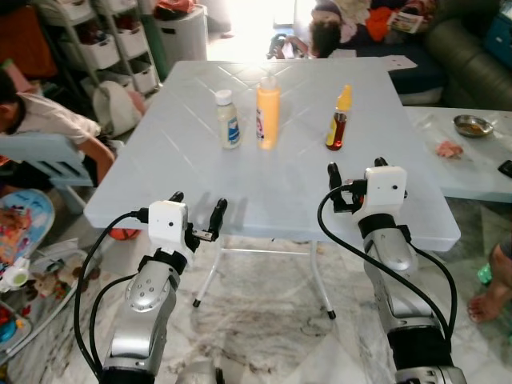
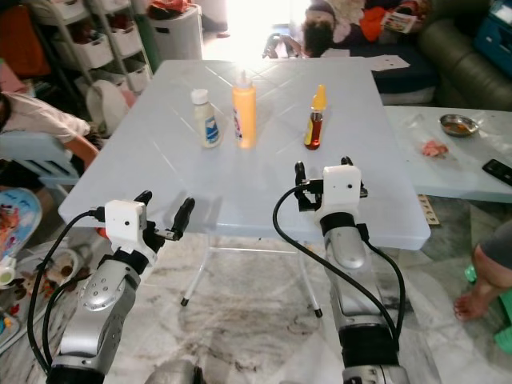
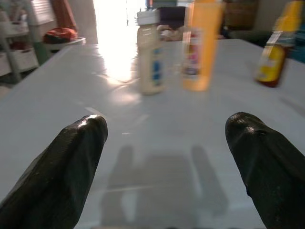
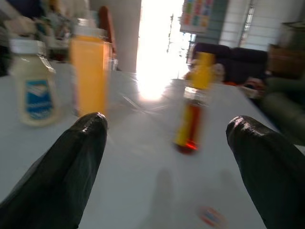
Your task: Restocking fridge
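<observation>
Three items stand upright in a row mid-table (image 1: 200,200): a white jar (image 1: 228,119) with a blue label, a tall orange bottle (image 1: 268,114) just beside it, and a small sauce bottle (image 1: 338,120) with a yellow cap, set apart to the right.

Left end effector (image 1: 198,214) sits at the near table edge, fingers (image 3: 62,167) spread wide, holding nothing. It points toward the jar and orange bottle.

Right end effector (image 1: 356,178) is raised over the near part of the table, also released and empty, with the sauce bottle framed between its fingers (image 4: 66,167).

Judgement: pre-grasp stage. Both arms are lined up with targets but well short of them. No fridge visible here, so pickup comes first. The tall bottles look tippy if nudged.
</observation>
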Motion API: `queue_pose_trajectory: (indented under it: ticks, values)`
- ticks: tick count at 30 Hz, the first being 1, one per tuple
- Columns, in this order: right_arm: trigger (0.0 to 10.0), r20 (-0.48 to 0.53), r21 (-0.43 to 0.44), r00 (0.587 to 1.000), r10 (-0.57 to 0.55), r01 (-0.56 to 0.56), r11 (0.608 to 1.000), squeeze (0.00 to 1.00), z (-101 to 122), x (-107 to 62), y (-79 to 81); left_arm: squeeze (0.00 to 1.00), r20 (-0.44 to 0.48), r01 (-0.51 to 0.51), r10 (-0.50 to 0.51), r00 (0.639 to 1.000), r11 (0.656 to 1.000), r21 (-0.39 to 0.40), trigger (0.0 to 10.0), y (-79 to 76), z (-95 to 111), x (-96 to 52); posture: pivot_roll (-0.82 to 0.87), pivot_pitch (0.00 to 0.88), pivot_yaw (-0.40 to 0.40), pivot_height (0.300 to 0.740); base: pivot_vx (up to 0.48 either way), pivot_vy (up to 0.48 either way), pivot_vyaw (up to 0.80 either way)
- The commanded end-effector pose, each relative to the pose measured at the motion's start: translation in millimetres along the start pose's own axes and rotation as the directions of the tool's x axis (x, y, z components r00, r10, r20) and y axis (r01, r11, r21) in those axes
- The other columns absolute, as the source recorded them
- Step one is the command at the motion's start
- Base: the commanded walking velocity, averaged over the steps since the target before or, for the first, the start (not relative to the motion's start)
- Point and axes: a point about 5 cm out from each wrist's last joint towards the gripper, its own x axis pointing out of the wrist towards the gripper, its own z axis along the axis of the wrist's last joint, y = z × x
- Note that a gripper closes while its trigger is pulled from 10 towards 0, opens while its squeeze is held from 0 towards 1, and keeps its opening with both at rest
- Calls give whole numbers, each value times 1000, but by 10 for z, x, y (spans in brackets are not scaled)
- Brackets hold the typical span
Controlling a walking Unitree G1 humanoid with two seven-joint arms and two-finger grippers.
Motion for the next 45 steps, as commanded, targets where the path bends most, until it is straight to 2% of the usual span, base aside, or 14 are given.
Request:
queue_pose_trajectory:
  ticks: [1,26,30,36,45]
  values:
    - [10000,35,8,999,22,-23,1000,0,89,44,76,0,14,-6,6,1000,1000,12,10000,52,42,2,6,41,8,740,458,0,0]
    - [10000,46,5,998,42,-43,999,0,104,57,105,0,24,-28,28,999,1000,3,10000,64,53,9,11,41,11,740,478,0,0]
    - [10000,53,13,998,43,-43,999,0,121,69,109,0,46,-63,62,997,998,22,10000,135,112,5,15,50,11,740,0,0,0]
    - [10000,38,12,998,51,-52,999,0,74,6,117,0,41,-90,89,995,996,25,10000,204,101,-102,21,76,2,740,0,0,0]
    - [10000,39,12,997,68,-69,998,0,77,13,156,0,28,-92,92,995,995,23,10000,177,65,-141,23,72,-1,740,0,0,0]
